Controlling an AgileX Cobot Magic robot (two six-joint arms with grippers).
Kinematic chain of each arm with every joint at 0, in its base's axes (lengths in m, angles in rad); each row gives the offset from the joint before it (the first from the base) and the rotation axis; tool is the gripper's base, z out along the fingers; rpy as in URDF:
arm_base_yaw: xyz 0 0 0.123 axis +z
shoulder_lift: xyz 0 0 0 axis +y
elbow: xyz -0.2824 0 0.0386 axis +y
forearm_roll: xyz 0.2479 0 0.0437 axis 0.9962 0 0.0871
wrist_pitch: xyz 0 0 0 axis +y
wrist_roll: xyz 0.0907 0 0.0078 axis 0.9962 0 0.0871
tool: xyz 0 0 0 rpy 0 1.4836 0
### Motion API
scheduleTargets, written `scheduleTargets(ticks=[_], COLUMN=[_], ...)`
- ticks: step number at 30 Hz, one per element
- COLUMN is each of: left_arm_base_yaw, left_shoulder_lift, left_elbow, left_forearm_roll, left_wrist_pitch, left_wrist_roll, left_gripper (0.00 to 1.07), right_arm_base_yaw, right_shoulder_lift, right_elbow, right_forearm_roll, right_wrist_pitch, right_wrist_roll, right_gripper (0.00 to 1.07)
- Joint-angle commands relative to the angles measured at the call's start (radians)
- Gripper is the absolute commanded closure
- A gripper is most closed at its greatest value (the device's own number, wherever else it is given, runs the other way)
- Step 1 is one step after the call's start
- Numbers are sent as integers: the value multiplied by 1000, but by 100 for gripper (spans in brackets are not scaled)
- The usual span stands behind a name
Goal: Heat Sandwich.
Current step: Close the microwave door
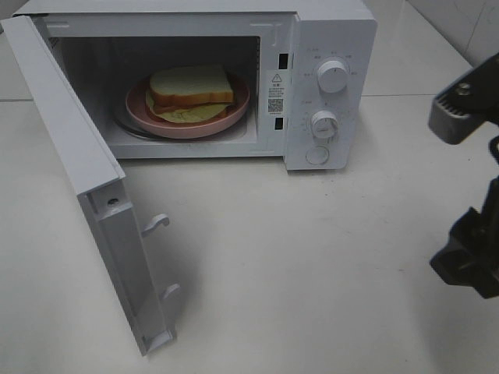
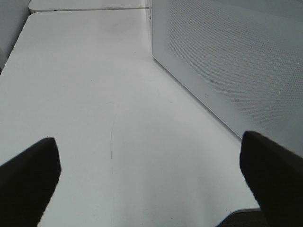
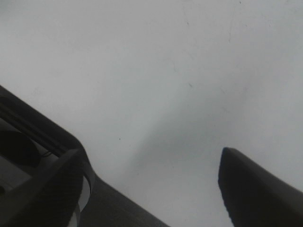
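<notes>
Nearest: left gripper (image 2: 151, 172) spread wide, nothing between the fingers, over bare table (image 2: 94, 94), with a perforated white panel (image 2: 236, 61) at right of frame, probably the door's outer face.

Right gripper (image 3: 151, 189) likewise parted and empty, pointed at blank tabletop. Right arm (image 1: 470, 253) at right edge of the high view, well apart from the microwave (image 1: 327, 31).

Lower left of the high view: microwave door (image 1: 109, 234) fully open, latch hooks exposed.

Further back, upper centre: sandwich (image 1: 191, 86) on the pink plate (image 1: 140, 109), inside the cavity. Loading done, by the look of it.

Left to do, judging from this: shut the door, set the upper knob (image 1: 333, 76) and lower knob (image 1: 323, 123) at upper right, run the heat. No sign of heating begun.
</notes>
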Motion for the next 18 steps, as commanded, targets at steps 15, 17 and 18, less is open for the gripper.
scheduleTargets(ticks=[15, 17, 18], left_arm_base_yaw=[-6, -6, -6], left_shoulder_lift=[-23, -23, -23], left_elbow=[1, 1, 1], left_forearm_roll=[-2, -2, -2], left_wrist_pitch=[-14, -14, -14], left_wrist_roll=[-2, -2, -2], left_gripper=[9, 9, 9], right_arm_base_yaw=[1, 1, -2], right_shoulder_lift=[-289, -312, -352], right_elbow=[12, 18, 33], right_forearm_roll=[-1, -1, -5], right_wrist_pitch=[238, 229, 214], right_wrist_roll=[31, 31, 31], right_gripper=[32, 32, 32])
